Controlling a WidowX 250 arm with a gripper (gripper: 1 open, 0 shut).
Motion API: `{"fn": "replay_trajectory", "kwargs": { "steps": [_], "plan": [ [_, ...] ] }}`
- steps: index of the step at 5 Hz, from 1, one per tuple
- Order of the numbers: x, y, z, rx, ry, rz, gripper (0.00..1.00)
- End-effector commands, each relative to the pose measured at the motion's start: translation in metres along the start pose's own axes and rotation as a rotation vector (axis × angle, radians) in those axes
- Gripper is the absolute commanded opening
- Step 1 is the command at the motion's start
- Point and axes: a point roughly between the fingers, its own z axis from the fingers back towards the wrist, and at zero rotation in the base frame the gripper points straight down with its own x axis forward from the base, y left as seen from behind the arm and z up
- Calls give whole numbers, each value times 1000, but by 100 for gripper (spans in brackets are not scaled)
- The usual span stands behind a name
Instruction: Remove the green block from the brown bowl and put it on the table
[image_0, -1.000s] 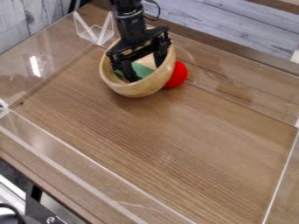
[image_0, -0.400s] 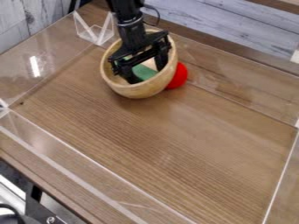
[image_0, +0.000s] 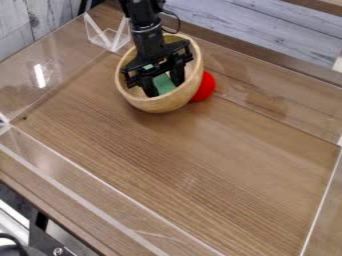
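Pincer: had come lower into the bowl within the last second, its fingers drawn nearer together but apart; whether it had hold of anything could not be told.
Green block: in the brown bowl, between or just beneath the fingertips, partly hidden.
Red object: beside the bowl, right of the pincer in view.
Meaning: grasp apparently under way; lift to the table remained.

No readable text, labels, brands, numbers or signs anywhere.

Tan bowl, green block, red object, brown wood-grain table
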Motion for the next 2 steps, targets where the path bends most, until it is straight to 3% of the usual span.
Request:
{"fn": "replay_trajectory", "kwargs": {
  "steps": [1, 2],
  "plan": [
    [15, -5, 15, -31, -35, 10, 0],
    [19, -3, 19, -33, -30, 25, 100]
  ]
}}
